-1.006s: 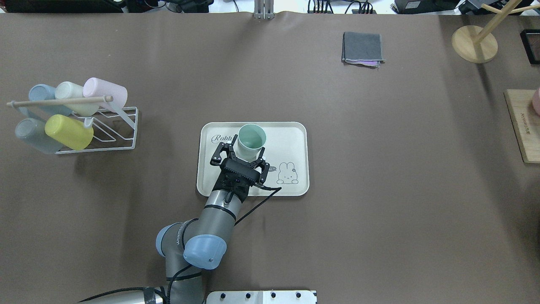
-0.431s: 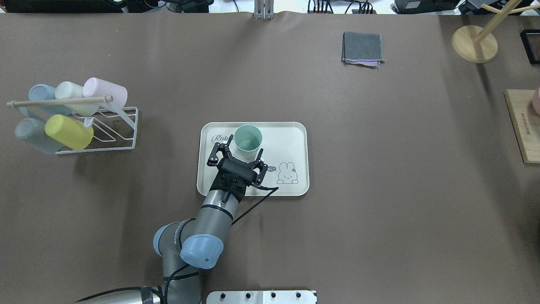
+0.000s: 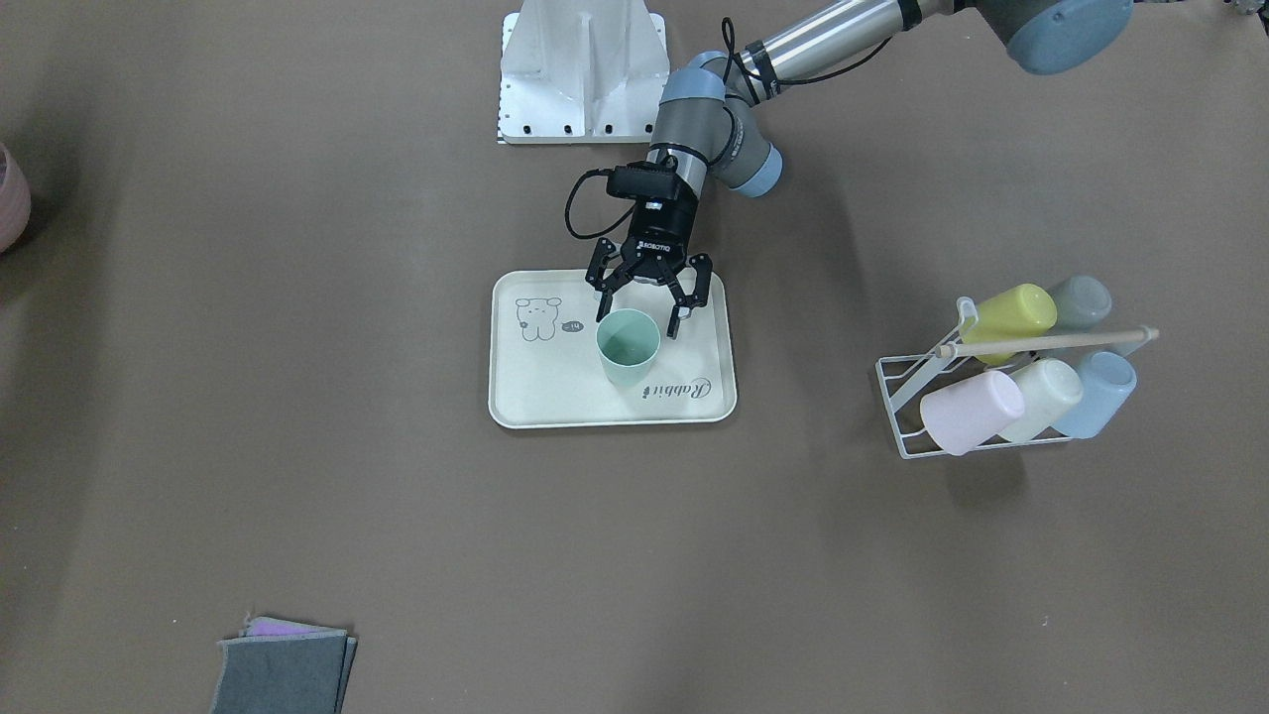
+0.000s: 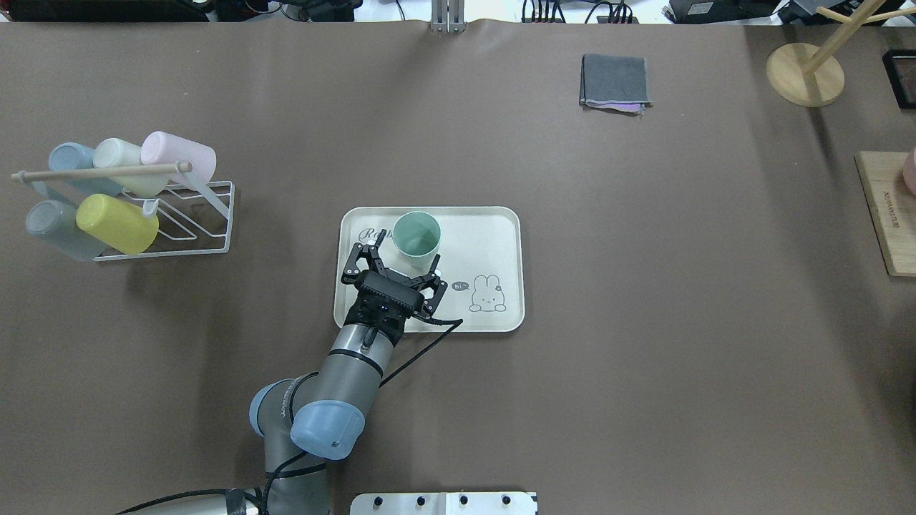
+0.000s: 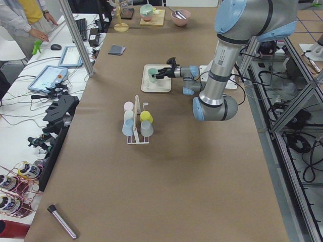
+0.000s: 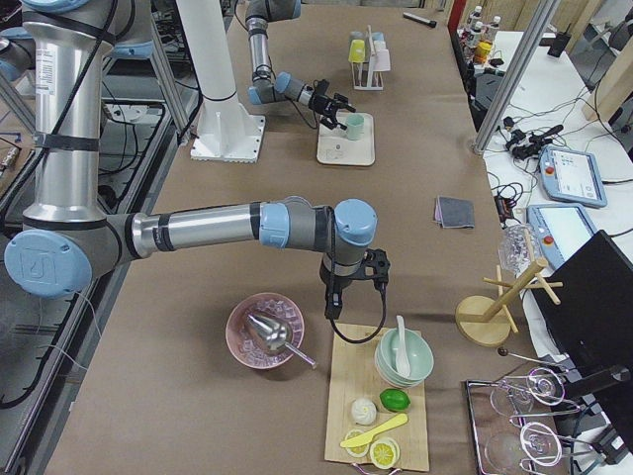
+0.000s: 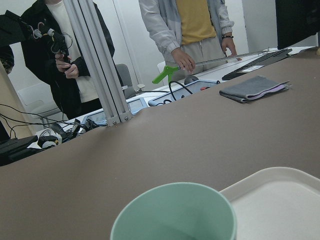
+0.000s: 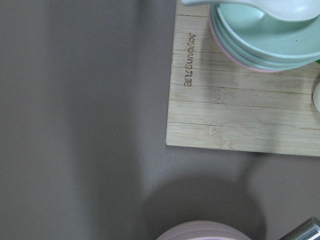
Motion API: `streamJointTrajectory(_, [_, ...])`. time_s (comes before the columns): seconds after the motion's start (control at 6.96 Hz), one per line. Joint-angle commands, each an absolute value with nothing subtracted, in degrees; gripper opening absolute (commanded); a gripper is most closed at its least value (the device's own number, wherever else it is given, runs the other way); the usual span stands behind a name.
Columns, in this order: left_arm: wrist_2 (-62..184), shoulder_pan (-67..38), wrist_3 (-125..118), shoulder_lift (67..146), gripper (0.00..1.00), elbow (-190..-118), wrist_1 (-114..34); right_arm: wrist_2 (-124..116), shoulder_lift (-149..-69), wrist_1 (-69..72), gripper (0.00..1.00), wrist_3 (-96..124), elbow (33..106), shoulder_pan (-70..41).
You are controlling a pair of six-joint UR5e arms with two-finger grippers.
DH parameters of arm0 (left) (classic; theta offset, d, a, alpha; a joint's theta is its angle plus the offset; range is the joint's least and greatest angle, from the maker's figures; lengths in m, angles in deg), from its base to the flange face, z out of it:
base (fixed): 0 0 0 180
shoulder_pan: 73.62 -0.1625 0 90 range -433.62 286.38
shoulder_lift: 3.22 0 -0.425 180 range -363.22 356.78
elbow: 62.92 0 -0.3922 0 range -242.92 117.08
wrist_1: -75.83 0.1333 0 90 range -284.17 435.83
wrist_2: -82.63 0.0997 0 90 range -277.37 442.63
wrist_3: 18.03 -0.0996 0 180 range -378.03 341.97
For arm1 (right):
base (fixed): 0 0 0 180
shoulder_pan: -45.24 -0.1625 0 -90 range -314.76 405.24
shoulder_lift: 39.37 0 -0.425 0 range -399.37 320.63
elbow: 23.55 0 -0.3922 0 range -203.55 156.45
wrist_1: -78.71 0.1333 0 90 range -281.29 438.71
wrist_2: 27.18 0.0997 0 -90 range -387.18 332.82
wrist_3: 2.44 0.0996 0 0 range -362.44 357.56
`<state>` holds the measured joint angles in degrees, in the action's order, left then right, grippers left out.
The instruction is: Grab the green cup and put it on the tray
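The green cup (image 4: 416,234) stands upright on the cream tray (image 4: 494,229), over its "Rabbit" print. It also shows in the front view (image 3: 628,347) on the tray (image 3: 535,382), and fills the bottom of the left wrist view (image 7: 175,215). My left gripper (image 4: 408,252) is open and empty. Its fingertips stand on either side of the cup's near edge, apart from it. My right gripper (image 6: 354,297) hangs far off over the table by a wooden board. It is open.
A white wire rack (image 4: 179,222) at the left holds several cups, among them a yellow-green one (image 4: 118,223). A folded grey cloth (image 4: 615,82) lies at the back. A wooden stand (image 4: 805,75) and a wooden board (image 4: 887,214) are at the right. A pink bowl (image 6: 265,332) stands beside the board.
My open left gripper has moved a little to the left, still at the green cup. The cup stands free on the tray.
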<state>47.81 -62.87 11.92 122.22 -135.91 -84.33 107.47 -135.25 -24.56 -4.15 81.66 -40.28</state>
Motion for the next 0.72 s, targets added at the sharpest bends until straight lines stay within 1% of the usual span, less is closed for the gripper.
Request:
streamJointTrajectory(0.0, [47.6, -63.1, 11.4, 121.5, 0.96, -139.8, -84.5, 107.5, -135.3, -24.6, 1.00, -4.1, 81.7, -40.3])
streamJointTrajectory(0.43, [44.9, -63.2, 6.9, 118.7, 0.96, -148.9, -83.9, 108.0, -135.3, -24.6, 1.00, -4.2, 81.7, -40.3])
streamJointTrajectory(0.57, [43.5, -63.1, 6.7, 116.2, 0.96, -153.7, -83.7, 108.0, -135.3, -24.6, 1.00, -4.2, 81.7, -40.3])
